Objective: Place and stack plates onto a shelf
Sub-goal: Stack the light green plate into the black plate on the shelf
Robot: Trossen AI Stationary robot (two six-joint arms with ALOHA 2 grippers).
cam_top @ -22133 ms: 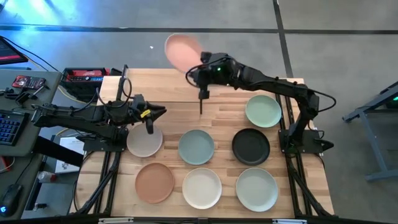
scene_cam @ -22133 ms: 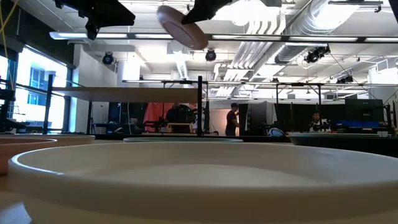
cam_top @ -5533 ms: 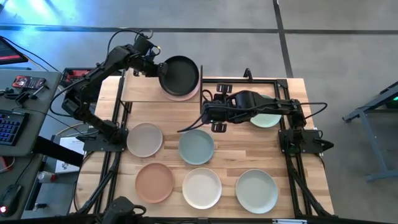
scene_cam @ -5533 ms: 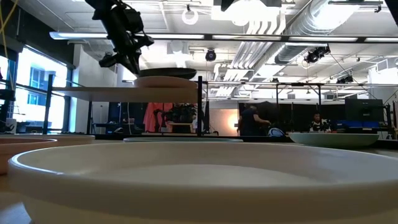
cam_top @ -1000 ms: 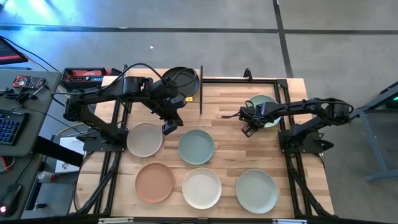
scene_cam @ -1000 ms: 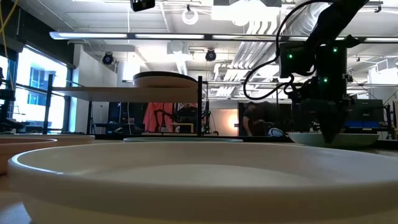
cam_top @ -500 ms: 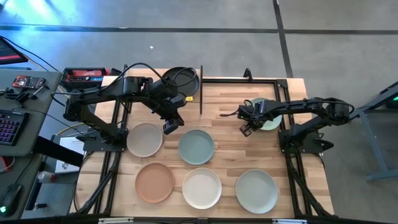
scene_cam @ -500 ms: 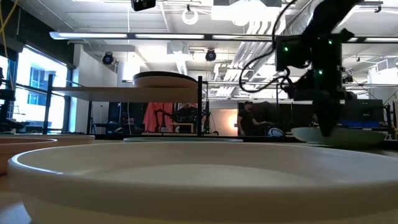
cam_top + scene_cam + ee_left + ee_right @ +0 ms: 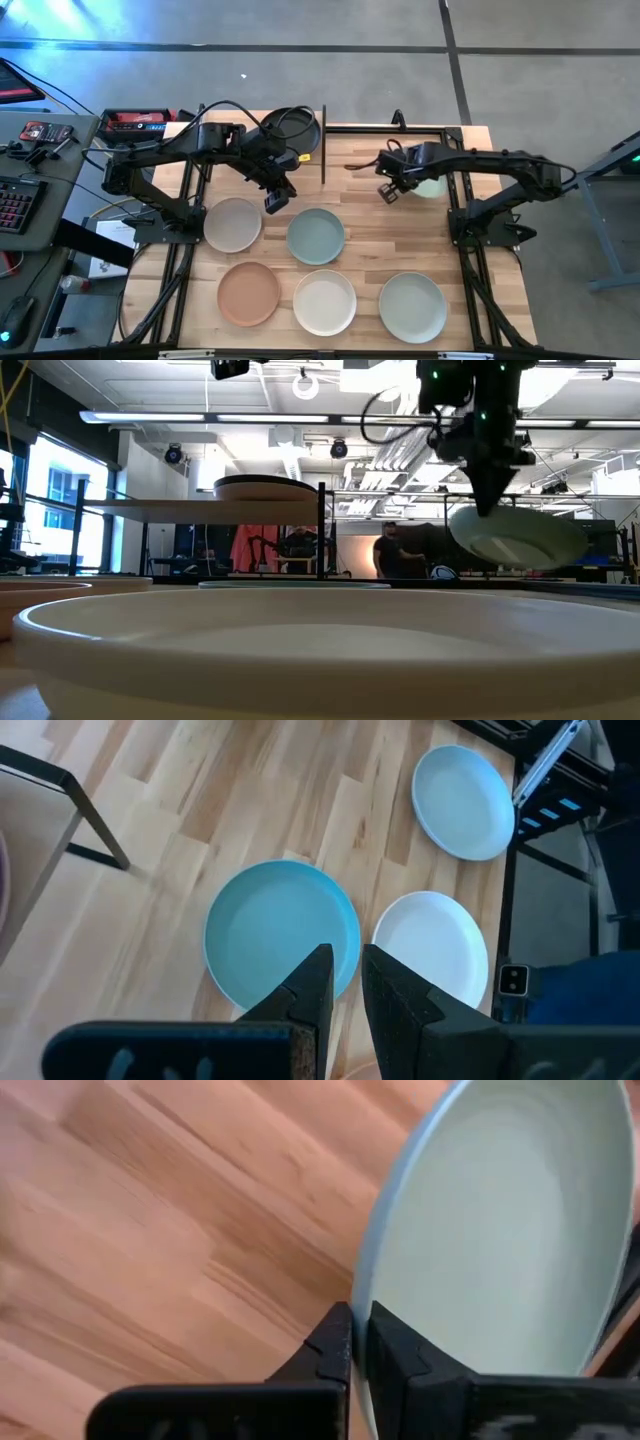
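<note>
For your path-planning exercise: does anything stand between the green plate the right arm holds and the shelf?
The right end effector grips the green plate by its rim, lifted. Between it and the shelf stands the shelf's black corner leg; the black plate already covers that end.

Tabletop (image 9: pixel 365 215), centre of the high view: pale butcher-block wood in narrow glued strips, smooth, with a low satin sheen. Plates, e.g. blue-green plate (image 9: pixel 316 236) at centre and terracotta plate (image 9: pixel 249 293) at lower left: matt, smooth, unglossed surfaces. Green plate (image 9: pixel 500 1220), right half of the right wrist view: the same dull, even finish. Shelf legs (image 9: pixel 80 805), upper left of the left wrist view: thin black metal bars. Gripper fingers (image 9: pixel 395 1010): dark, matt, plastic-like.
</note>
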